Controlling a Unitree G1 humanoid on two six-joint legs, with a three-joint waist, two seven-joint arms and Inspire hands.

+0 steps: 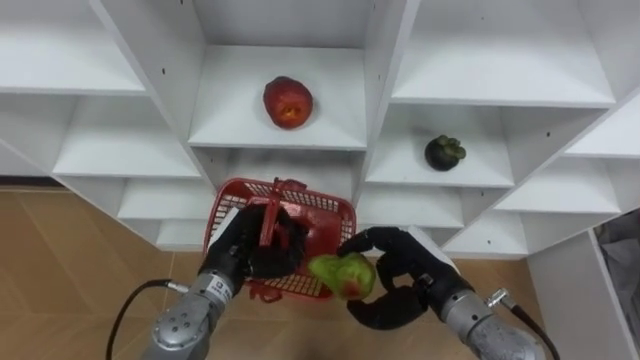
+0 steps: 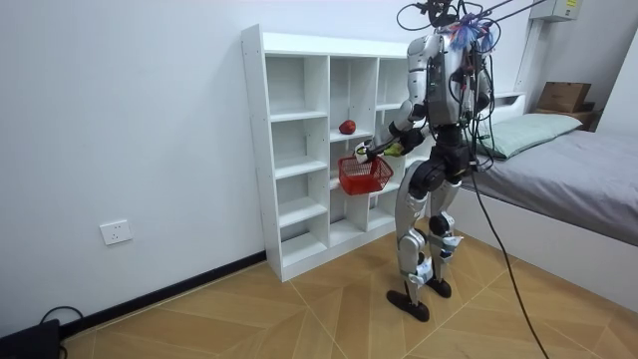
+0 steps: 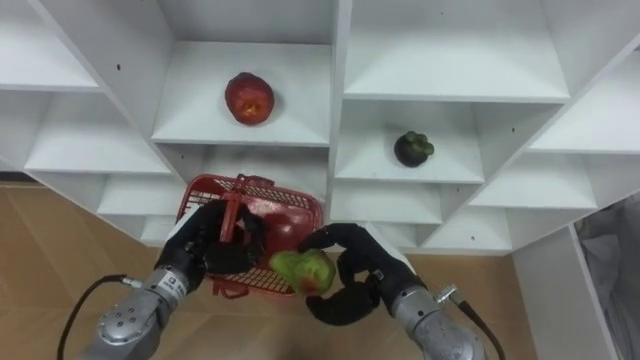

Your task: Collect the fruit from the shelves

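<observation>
basket (image 1: pixel 320 197): near rim and part of the inside hidden behind the left hand (image 1: pixel 240 250) and the green fruit (image 1: pixel 345 275); a red patch within cannot be told from its floor
green fruit: underside covered by the right hand (image 1: pixel 400 270); kind uncertain
closet (image 1: pixel 240 120): upper compartments and outer sides cut off in the eye views; right part behind the robot in the room view
grey fabric (image 1: pixel 622 250): cut by the right edge; unnameable
dark object (image 2: pixel 25 337): cut by the room view's lower left corner

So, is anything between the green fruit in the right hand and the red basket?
Nothing visible. The right hand holds the green fruit at the right rim of the red basket. Its handle, gripped by the left hand, rises over the middle, left of the fruit.
</observation>
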